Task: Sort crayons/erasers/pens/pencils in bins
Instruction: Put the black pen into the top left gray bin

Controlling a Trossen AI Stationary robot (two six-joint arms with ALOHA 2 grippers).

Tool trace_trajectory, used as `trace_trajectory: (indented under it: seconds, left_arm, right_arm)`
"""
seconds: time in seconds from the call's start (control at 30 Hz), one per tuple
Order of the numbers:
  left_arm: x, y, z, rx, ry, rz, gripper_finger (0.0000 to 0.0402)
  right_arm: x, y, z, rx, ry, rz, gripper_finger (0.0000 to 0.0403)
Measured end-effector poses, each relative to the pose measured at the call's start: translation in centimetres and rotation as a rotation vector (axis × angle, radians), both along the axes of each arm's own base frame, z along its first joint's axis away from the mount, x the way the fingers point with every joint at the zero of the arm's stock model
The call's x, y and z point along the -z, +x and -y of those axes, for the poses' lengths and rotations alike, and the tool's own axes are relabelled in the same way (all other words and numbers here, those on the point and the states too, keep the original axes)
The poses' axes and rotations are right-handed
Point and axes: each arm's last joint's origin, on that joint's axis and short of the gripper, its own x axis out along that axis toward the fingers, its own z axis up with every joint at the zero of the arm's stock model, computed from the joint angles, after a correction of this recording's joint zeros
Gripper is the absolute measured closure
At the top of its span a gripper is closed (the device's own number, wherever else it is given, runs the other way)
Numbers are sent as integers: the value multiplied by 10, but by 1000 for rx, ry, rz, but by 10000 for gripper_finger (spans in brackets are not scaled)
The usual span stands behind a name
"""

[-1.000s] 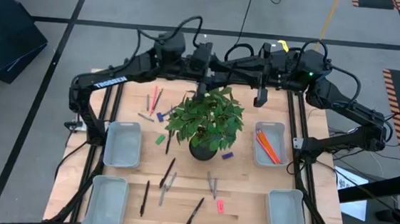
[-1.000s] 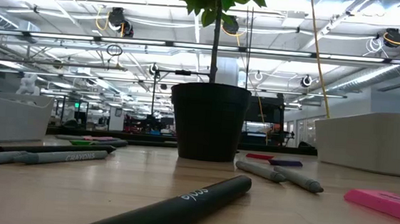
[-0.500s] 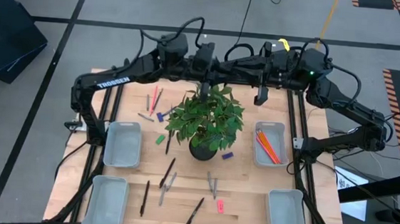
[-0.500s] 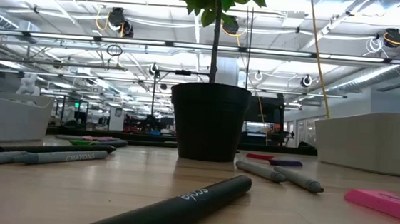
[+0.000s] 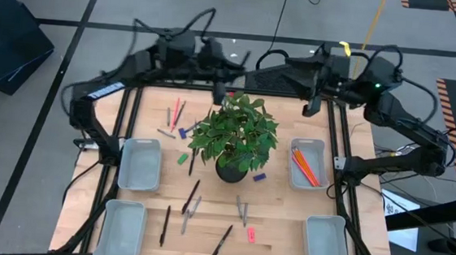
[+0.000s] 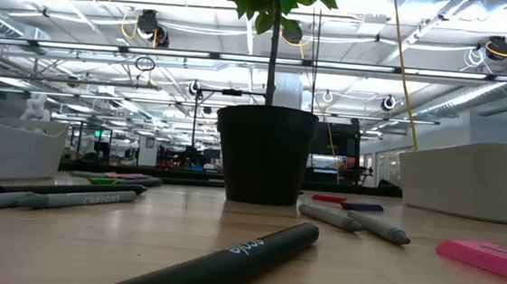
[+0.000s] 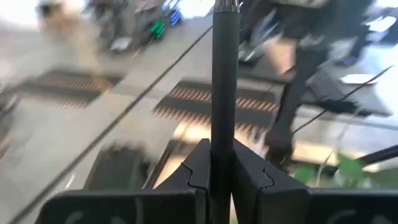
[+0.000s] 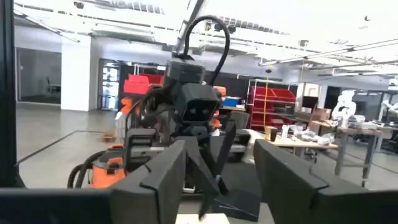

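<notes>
My left gripper hangs over the table's far edge, behind the plant, shut on a slim black pen. Farther right along that edge, my right gripper is open and holds nothing. More pens lie flat on the wood near grey crayons. Erasers lie scattered: pink, purple and green. Orange pencils lie in the right far bin. The other bins stand at the left and at the near corners. My left gripper pinches the pen between its two fingers. The pen stands crosswise to the fingers and sticks out well from between them to its free end. It is lifted clear of the table. How far back it reaches is hidden by the fingers.
A leafy plant in a dark round pot stands mid-table, its leaves covering part of the wood. Red pencils and crayons lie at the far left. In the low view a pen lies close in front.
My left gripper has gone toward the table's far left, away from the plant, and shut on the pen, and the left arm has folded back. My right gripper has shifted a little toward the table's right edge.
</notes>
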Motion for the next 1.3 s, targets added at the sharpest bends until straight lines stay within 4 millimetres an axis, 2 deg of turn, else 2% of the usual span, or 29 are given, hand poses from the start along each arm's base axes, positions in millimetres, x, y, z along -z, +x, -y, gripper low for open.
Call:
trace_trajectory:
  seconds: [0.17,0.3,0.43,0.53,0.63,0.77,1.0,1.1,1.3]
  left_arm:
    - [-2,-46,15,-216,-236,-171,370]
    - [7,-81,38,-409,-447,-289,370]
    - [28,-97,65,-623,-606,-450,370]
    - [46,-87,84,-669,-702,-445,369]
    - [71,-84,99,-735,-772,-525,364]
    - [118,-86,112,-839,-868,-691,365]
    - [193,-104,115,-1044,-1011,-961,361]
    - [217,-113,115,-1107,-1031,-1055,362]
    - [256,-126,114,-1197,-1020,-1129,363]
  right_arm:
    - [-1,-11,-3,14,-30,-25,207]
    - [3,-14,-4,25,-72,-82,207]
    - [6,-15,-4,26,-74,-120,207]
    - [7,-19,-6,23,-68,-140,210]
    - [7,-25,-8,23,-69,-148,216]
    - [5,-37,-12,23,-72,-151,225]
    - [4,-55,-20,-15,-36,-163,231]
    - [8,-54,-20,-20,-22,-197,231]
    - [13,-43,-16,-35,42,-232,231]
